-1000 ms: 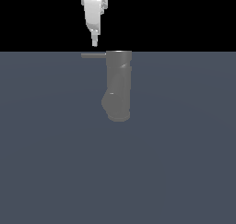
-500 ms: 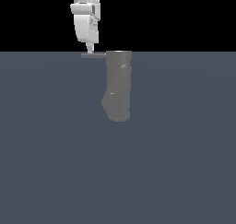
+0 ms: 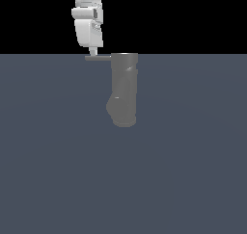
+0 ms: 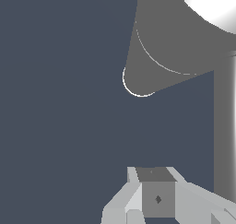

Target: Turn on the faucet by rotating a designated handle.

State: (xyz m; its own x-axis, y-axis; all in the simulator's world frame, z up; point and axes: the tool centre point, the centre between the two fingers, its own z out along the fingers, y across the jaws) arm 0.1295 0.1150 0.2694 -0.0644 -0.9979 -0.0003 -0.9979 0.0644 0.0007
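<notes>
The faucet [image 3: 124,89] is a thick dull grey column standing on the dark floor, with a bulged lower end. Its handle [image 3: 97,58], a thin grey rod, sticks out from the rimmed top toward the exterior view's left. My gripper [image 3: 93,53] hangs over the rod's outer part, fingers pressed together, tip down at the rod's level. In the wrist view the faucet [image 4: 175,43] looms large and the handle [image 4: 225,126] runs as a grey bar beside my gripper [image 4: 156,178]. Nothing is held between the fingers. Whether the tip touches the rod cannot be told.
A flat dark blue-grey floor [image 3: 183,180] spreads around the faucet. Black background lies above its far edge. No other objects show.
The gripper has come down and shifted slightly toward the exterior view's left, ending at the handle's level. The handle and faucet have not visibly moved.
</notes>
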